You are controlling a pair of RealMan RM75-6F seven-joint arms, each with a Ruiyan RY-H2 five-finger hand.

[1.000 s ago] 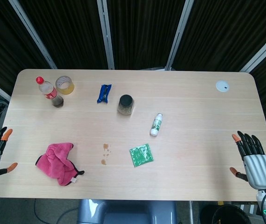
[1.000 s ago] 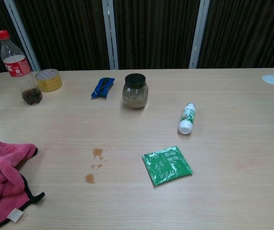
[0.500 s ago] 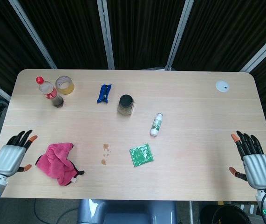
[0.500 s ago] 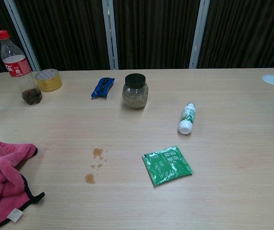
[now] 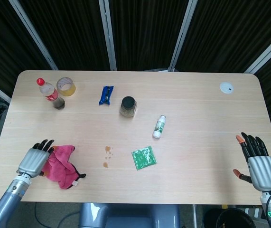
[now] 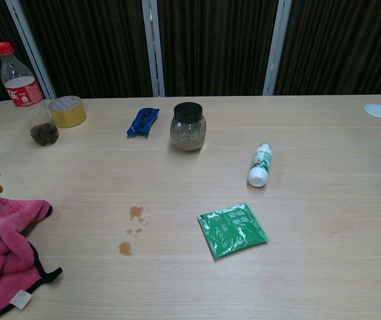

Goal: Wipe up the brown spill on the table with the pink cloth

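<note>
Your left hand (image 5: pixel 32 160) sits over the left edge of the pink cloth (image 5: pixel 60 166), its fingers (image 5: pixel 43 144) stretched forward and a little apart; whether they touch the fabric cannot be told from the head view. In the chest view only two dark and orange fingertips show at the left border, just above the cloth. Nothing is held in that hand.

The pink cloth lies crumpled on the tabletop (image 5: pixel 201 109), with a black-trimmed corner and a small white tag pointing toward the near edge. The brown spill (image 6: pixel 131 229) is to the right of the cloth, a few small drops apart from it, none of them covered. Further right of the cloth, past the spill, a green packet (image 5: pixel 144 157) lies flat.

Behind the cloth, toward the far edge, you have a cola bottle (image 5: pixel 51 94) with a red cap standing upright and a roll of yellow tape (image 5: pixel 66 86) just beside it. Far-right of the cloth are a blue wrapper (image 5: pixel 106 95), a glass jar (image 5: pixel 128 106) with a black lid, and a small white bottle (image 5: pixel 159 127) lying on its side. A white disc (image 5: pixel 226 87) is in the far right corner, well apart from the cloth.

Your right hand (image 5: pixel 260 164) hangs at the right edge of the tabletop, well away from the cloth, fingers spread and empty.
</note>
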